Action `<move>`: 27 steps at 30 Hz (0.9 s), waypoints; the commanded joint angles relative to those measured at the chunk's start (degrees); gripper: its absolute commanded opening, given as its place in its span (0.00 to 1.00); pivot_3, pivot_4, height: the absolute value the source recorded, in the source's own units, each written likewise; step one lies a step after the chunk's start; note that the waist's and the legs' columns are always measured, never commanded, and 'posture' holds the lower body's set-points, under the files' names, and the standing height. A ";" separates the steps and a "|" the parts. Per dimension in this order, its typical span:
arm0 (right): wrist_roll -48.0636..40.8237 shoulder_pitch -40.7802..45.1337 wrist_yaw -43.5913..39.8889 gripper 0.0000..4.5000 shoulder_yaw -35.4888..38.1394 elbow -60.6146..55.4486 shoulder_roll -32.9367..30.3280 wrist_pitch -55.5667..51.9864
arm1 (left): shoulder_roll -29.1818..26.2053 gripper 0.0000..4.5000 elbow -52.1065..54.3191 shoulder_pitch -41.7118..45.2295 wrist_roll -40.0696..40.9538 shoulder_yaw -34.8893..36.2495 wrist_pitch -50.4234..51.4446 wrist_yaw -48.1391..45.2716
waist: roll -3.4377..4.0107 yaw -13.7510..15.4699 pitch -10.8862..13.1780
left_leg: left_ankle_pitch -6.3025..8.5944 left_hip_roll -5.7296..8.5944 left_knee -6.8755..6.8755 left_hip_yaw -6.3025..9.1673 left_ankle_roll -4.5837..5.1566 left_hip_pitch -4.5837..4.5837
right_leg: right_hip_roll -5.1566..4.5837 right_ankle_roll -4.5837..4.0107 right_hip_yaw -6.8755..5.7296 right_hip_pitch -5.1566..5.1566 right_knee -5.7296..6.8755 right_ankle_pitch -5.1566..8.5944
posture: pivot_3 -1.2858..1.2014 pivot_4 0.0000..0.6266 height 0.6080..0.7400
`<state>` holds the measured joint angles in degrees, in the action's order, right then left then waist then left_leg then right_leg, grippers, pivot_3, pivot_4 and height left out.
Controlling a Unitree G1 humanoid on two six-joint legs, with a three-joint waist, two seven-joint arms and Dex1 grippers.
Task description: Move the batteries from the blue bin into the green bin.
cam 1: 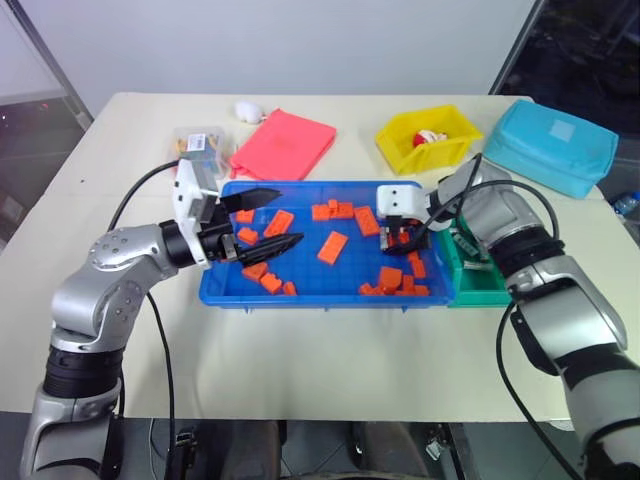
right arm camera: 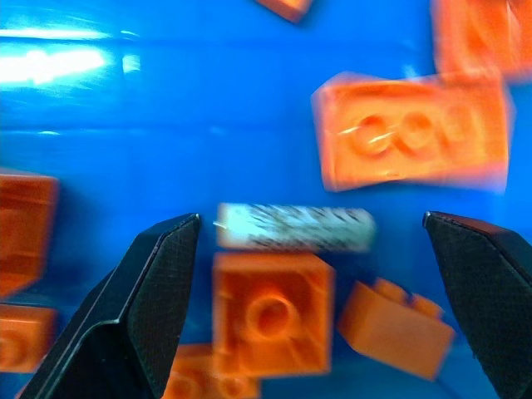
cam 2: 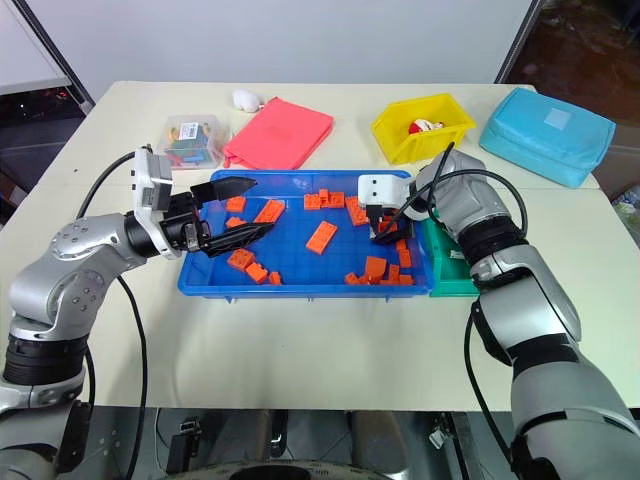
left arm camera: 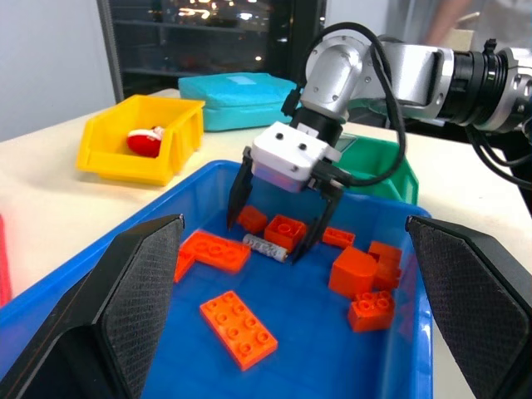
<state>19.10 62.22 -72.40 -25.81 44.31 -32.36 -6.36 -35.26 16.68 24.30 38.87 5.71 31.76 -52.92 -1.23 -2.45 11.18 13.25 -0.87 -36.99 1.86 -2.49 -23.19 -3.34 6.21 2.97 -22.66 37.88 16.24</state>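
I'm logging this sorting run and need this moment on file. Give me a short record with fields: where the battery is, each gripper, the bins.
battery: lying flat on the blue bin floor among orange bricks, between the right gripper's open fingers, not gripped
right gripper: open, pointing down over the battery
left gripper: open, empty, over the blue bin's left end
green bin: against the blue bin's right end; contents hidden by the arm

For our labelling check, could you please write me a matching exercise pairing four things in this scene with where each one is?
Things:
1. battery
2. red toy
3. green bin
4. pink pouch

Places:
A. in the yellow bin
B. flat on the table, behind the tray
C. in the blue bin, between the open right gripper fingers
D. against the tray's right end

Pairs: 1-C, 2-A, 3-D, 4-B
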 commanded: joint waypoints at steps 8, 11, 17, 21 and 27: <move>-0.33 -3.57 -4.98 0.99 -0.60 -2.28 0.06 -5.25 | 0.82 1.00 0.38 0.42 -0.89 0.03 -2.21 0.07 | 0.00 0.10 0.00 | 0.00 0.03 0.01 0.01 0.00 -0.01 | -0.02 0.00 -0.01 0.01 -0.02 0.00 | 0.52 0.24 1.00; -0.81 -4.81 -6.75 0.99 -0.36 -4.71 0.04 -7.54 | 0.94 1.00 0.09 0.47 -1.22 -0.07 -2.70 0.00 | 0.00 0.03 0.00 | 0.00 0.02 0.02 0.01 0.00 -0.01 | -0.02 0.00 -0.01 0.01 -0.02 0.00 | 0.52 0.24 1.00; -0.18 -4.34 -4.80 0.99 -0.18 -2.49 1.11 -7.32 | 1.53 1.00 -0.07 0.62 -1.74 -0.17 -3.21 0.29 | -0.01 -0.03 -0.01 | 0.00 0.02 0.02 0.01 0.00 0.00 | -0.01 0.00 -0.01 0.01 -0.03 0.00 | 0.52 0.24 1.00; 0.12 -3.22 -3.94 0.99 -0.25 -0.03 2.00 -6.37 | 1.61 1.00 -0.16 0.54 -2.03 0.09 -3.34 0.33 | -0.03 -0.08 -0.02 | 0.00 0.01 0.02 0.01 0.00 0.02 | -0.01 0.00 -0.01 0.03 -0.03 0.00 | 0.52 0.24 1.00; 0.24 -2.53 -4.16 0.55 -0.40 1.43 2.66 -5.19 | 1.62 1.00 0.45 -0.02 -1.85 0.43 -3.19 0.84 | -0.02 -0.10 -0.02 | 0.00 0.00 0.03 0.01 0.00 0.03 | 0.01 0.00 -0.01 0.03 -0.03 0.00 | 0.52 0.24 1.00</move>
<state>17.70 61.18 -77.36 -24.31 43.57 -30.21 -11.59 -33.61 15.80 24.31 36.73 5.26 29.57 -52.26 -1.25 -2.55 11.17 13.26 -0.86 -36.96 1.87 -2.49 -23.16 -3.33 6.21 2.97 -22.63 37.85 16.24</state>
